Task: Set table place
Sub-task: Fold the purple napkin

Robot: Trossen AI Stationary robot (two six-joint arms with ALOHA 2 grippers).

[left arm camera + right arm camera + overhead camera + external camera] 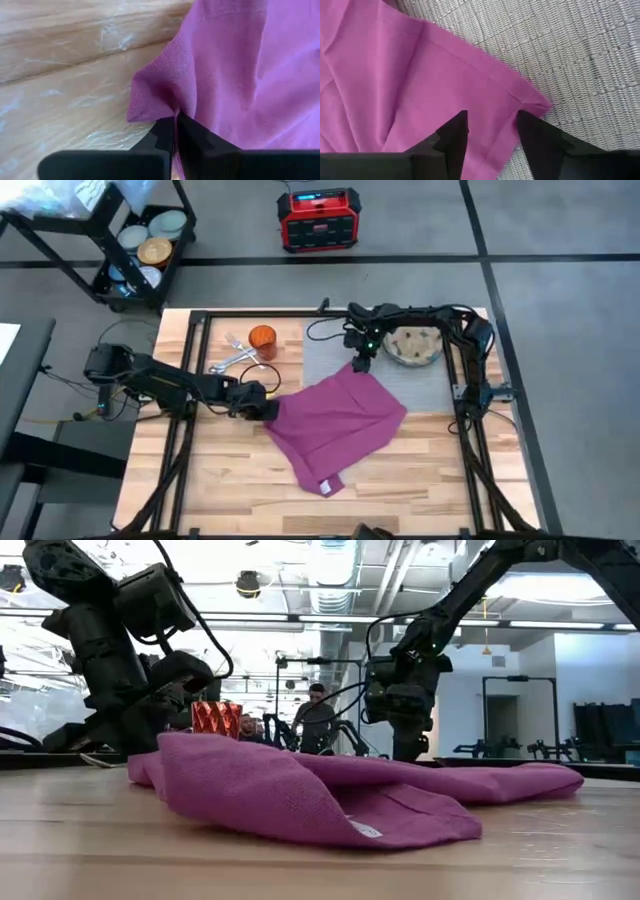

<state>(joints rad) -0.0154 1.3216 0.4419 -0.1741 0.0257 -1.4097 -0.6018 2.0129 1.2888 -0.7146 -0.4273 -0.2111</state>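
A magenta napkin [335, 425] lies crumpled across the wooden table [230, 480], its far corner resting on the grey mat [325, 345]. My left gripper [268, 408] is shut on the napkin's left corner. My right gripper [492, 132] is open just over the far corner [532, 102], one finger on each side of the hem. A beige plate [413, 345] sits on the mat's right part. An orange cup [262, 340] and steel cutlery [235, 358] lie on the wood left of the mat. My left gripper pinches a bunched corner of the napkin [167, 102] between its two fingertips [165, 127]. It comes in low from the table's left. The cloth puckers at the pinch, and the rest lies slack on the table. My right gripper: I cannot tell whether its fingers touch the cloth.
A cart with dishes [150, 245] stands beyond the table's far left corner, and a red box [318, 218] sits on the floor behind the table. A person [317, 720] is in the room far behind. Bare wood [450, 480] lies near the front edge.
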